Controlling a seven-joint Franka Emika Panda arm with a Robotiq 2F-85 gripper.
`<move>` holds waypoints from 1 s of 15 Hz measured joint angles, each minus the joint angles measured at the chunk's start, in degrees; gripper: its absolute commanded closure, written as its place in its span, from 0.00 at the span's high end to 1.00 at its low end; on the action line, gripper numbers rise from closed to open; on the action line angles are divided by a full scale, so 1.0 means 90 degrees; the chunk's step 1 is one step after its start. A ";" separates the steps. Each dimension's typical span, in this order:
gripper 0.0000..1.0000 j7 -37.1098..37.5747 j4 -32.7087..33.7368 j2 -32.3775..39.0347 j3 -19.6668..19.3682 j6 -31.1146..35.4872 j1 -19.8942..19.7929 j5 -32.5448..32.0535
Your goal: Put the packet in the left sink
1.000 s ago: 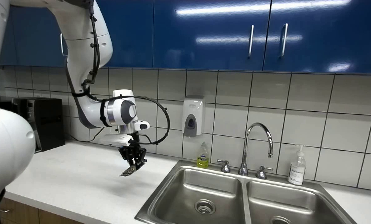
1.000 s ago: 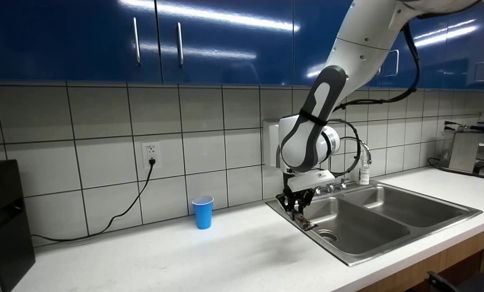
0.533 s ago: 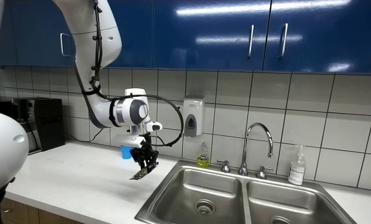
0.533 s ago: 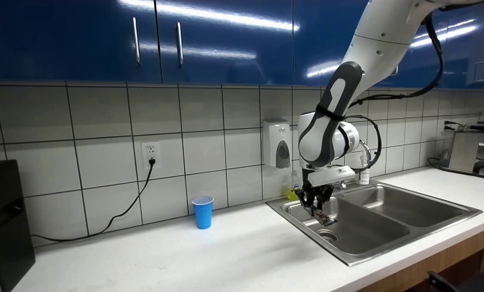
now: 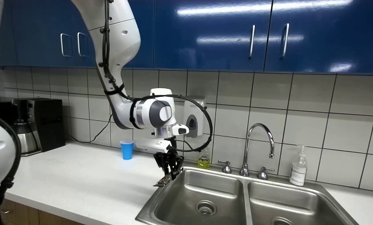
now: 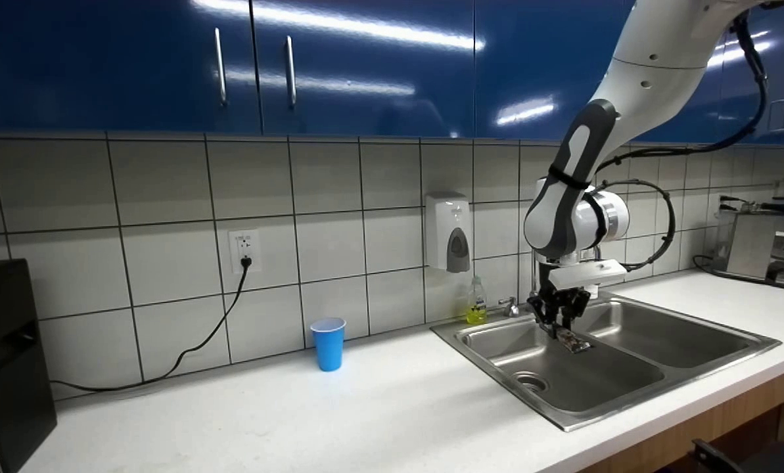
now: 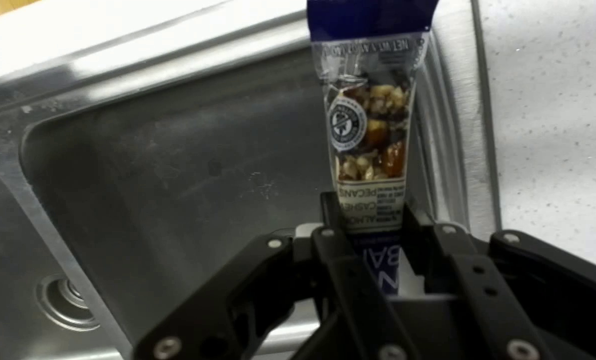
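Note:
The packet is a flat snack bar wrapper with dark blue ends and a clear middle showing nuts (image 7: 367, 135). It also shows in both exterior views (image 5: 163, 181) (image 6: 572, 340). My gripper (image 7: 370, 215) is shut on the packet's sides; part of the packet sticks out past the fingertips. In the exterior views the gripper (image 5: 170, 173) (image 6: 558, 325) points down, above the sink level. The left sink (image 5: 180, 206) (image 6: 608, 381) is a steel basin with a round drain. In the wrist view the left sink (image 7: 178, 175) lies below the packet, which overlaps its counter-side wall.
The right basin (image 5: 289, 203) adjoins the left one. A tall faucet (image 5: 246, 150), a yellow soap bottle (image 5: 204, 157) and a pump bottle (image 5: 299, 170) stand behind. A soap dispenser (image 6: 449, 230) hangs on the wall. A blue cup (image 6: 329, 345) stands on the counter.
The arm has moved sideways from over the counter toward the sinks, carrying the packet to the left sink's edge and over it. The gripper has stayed shut on the packet.

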 measured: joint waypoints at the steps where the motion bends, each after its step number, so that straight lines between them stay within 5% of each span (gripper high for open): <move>1: 0.08 -0.0172 0.0035 0.0006 -0.0020 0.0000 -0.0140 0.0087; 7: 0.08 -0.0861 0.0741 0.0482 -0.0074 -0.0010 -0.0683 0.0562; 15: 0.08 -0.1038 0.2145 0.1968 0.0053 -0.0039 -0.0858 0.0935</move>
